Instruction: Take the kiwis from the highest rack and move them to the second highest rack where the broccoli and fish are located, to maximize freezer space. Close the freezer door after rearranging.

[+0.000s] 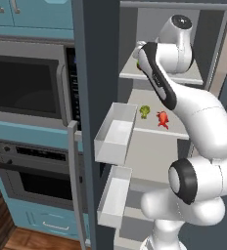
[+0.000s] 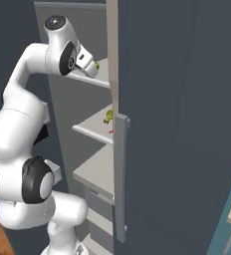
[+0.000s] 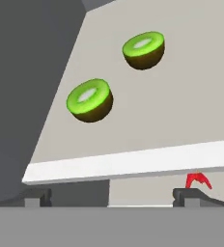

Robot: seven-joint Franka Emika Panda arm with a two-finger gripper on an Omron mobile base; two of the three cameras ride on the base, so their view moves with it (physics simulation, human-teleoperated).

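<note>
Up top: two halved kiwis (image 3: 90, 100), green cut faces | flat pale highest rack (image 3: 181, 120)

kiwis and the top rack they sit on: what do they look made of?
Kiwis: halved fruit by the look, glossy bright-green cut faces with pale cores, dull brown-olive skin. Highest rack: flat pale-grey board, matte and textureless with a lighter front edge; plastic or painted metal, the render leaves it open.

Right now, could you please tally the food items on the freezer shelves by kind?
Kiwi halves: 2
Broccoli: 1
Fish: 1
Total: 4
</note>
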